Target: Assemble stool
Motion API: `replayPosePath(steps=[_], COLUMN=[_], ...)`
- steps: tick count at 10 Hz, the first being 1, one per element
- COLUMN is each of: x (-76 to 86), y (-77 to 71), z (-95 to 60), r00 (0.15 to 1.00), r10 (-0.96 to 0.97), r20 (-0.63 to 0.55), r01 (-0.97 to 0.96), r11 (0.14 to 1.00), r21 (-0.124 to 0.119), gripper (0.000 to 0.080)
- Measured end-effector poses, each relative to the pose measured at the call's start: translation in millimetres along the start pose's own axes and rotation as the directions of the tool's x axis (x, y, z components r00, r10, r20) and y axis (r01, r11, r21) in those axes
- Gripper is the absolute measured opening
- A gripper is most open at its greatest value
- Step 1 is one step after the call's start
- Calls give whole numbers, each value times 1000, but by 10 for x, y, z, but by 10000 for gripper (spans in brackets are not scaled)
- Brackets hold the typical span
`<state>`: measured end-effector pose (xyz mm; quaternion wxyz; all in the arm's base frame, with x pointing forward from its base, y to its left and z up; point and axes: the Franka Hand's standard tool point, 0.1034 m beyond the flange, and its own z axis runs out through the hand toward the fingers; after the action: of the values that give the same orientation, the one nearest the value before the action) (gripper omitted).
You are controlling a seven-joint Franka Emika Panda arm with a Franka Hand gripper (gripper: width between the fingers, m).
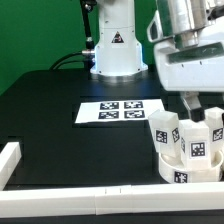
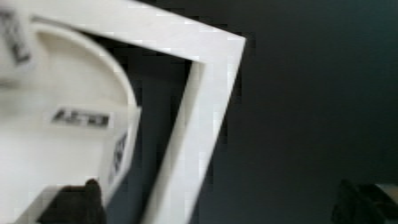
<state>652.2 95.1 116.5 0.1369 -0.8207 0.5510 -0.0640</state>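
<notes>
Work surface: matte black table [image 1: 60, 130], flat and smooth, bordered by long white rails [image 1: 90, 197] of square section that meet at a sharp corner in the wrist view [image 2: 210, 60]. White glossy robot base [image 1: 113, 45] stands at the far edge, bearing a triangular warning label. Marker board [image 1: 120, 111]: thin flat white rectangle with four black-and-white tags, lying mid-table, well apart from the stool parts. Seat disc [image 1: 180, 165]: white plastic, round, shallow with a raised rim, sits at the exterior view's right in the corner formed by the rails; its curved rim and a tag show blurred in the wrist view [image 2: 71, 120]. Legs [image 1: 198, 140]: short blocky white pieces with tags, standing upright on the disc, close together. Gripper [image 1: 203, 104]: dark fingers spread apart above the legs, holding nothing; the fingertips [image 2: 71, 205] appear as dark blurred shapes.
</notes>
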Motion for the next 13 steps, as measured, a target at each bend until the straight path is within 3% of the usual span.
replayPosePath(steps=[1, 3, 6, 7, 8, 9, 10, 11, 13], x=[60, 100, 147, 196, 230, 268, 355, 354, 315], y=[-36, -26, -10, 53, 79, 109, 130, 165, 282], z=[-103, -123, -121, -97, -59, -16, -62, -63, -16], r00=[986, 906, 806, 627, 470, 426, 450, 456, 508], r10=[-167, -419, -590, -774, -873, -895, -890, -886, -848], r20=[25, 61, 58, 93, 131, 132, 74, 80, 152], r01=[168, 422, 592, 779, 882, 905, 892, 889, 861], r11=[986, 905, 804, 620, 460, 417, 444, 449, 503], r21=[-11, -53, -53, -93, -101, -88, -83, -91, -73], gripper=[649, 649, 649, 649, 649, 649, 649, 649, 649])
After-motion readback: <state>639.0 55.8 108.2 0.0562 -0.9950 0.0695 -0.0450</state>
